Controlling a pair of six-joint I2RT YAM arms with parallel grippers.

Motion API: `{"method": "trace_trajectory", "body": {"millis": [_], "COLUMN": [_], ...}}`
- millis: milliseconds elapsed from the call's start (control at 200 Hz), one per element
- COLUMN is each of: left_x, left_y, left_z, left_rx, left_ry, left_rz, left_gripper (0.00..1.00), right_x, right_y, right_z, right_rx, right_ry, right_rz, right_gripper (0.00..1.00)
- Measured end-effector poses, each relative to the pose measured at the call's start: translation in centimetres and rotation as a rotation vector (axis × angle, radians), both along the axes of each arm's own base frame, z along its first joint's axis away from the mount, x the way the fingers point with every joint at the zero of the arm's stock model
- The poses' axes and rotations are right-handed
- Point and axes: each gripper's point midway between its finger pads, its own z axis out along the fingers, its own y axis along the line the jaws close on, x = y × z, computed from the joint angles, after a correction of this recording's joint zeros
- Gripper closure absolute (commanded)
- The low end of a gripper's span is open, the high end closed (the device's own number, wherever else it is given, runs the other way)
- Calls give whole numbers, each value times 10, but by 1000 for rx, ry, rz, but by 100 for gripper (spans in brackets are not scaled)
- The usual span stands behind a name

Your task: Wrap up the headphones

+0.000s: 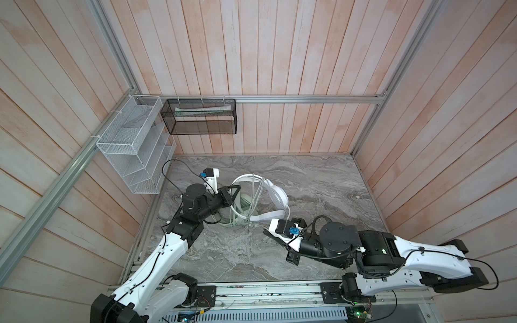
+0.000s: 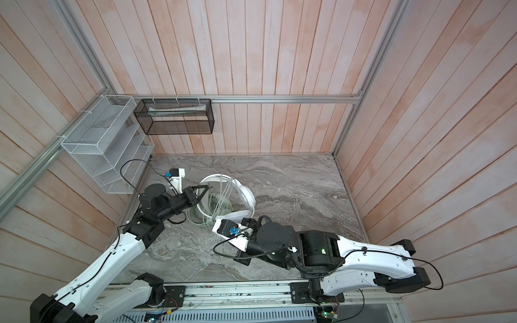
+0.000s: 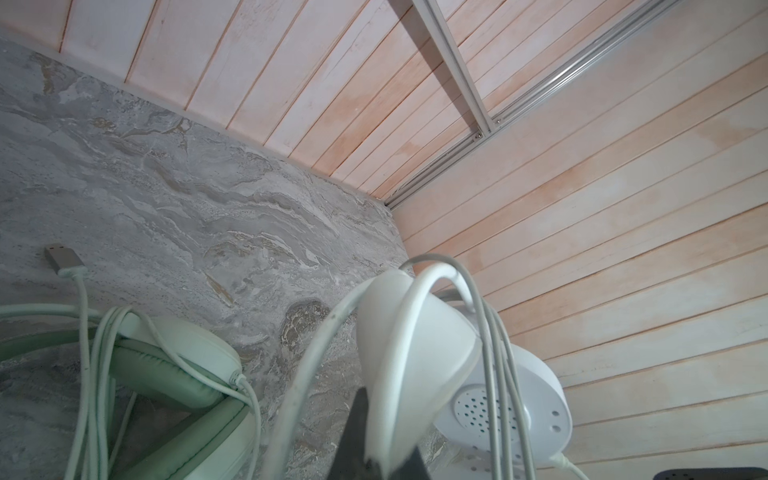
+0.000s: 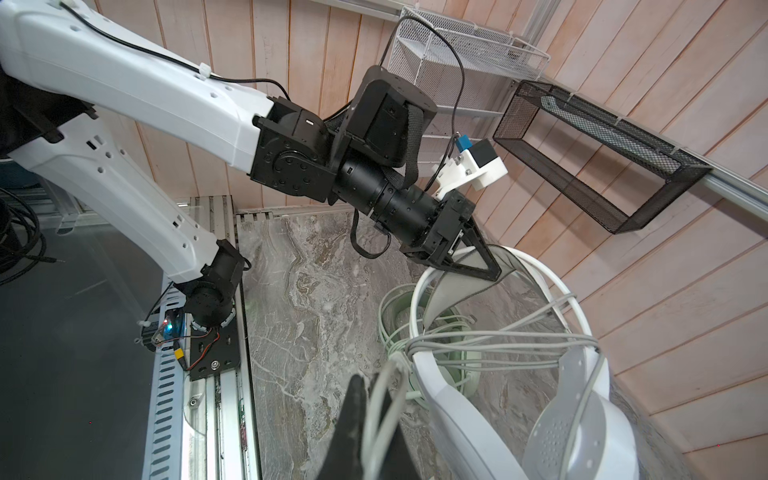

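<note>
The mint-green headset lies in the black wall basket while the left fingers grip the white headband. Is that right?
No: the mint-green headset lies on the marble table, as the left wrist view shows. The left fingers do grip the white headband.

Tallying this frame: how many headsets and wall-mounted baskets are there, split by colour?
White headset: 1
Mint-green headset: 1
White wire rack: 1
Black mesh basket: 1
Total: 4
</note>
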Motion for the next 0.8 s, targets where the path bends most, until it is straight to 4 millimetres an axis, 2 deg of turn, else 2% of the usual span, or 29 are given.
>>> {"method": "trace_trajectory", "body": {"millis": [120, 370, 515, 800], "left_x": [-6, -28, -38, -41], "left_y": [-4, -16, -22, -22], "left_z": [4, 29, 34, 39], "left_rx": [40, 111, 160, 216], "left_ry": [-48, -219, -296, -368], "left_rz": [-10, -57, -86, -90], "left_gripper": [100, 100, 100, 100], "right_x": [13, 49, 64, 100], "right_y": [-5, -25, -27, -41], "right_z": [3, 10, 4, -10], "right_rx": [6, 25, 1, -56], "right_ry": [-2, -9, -16, -1], "right_rz": [-37, -143, -177, -253], "right_gripper": [100, 100, 100, 100]}}
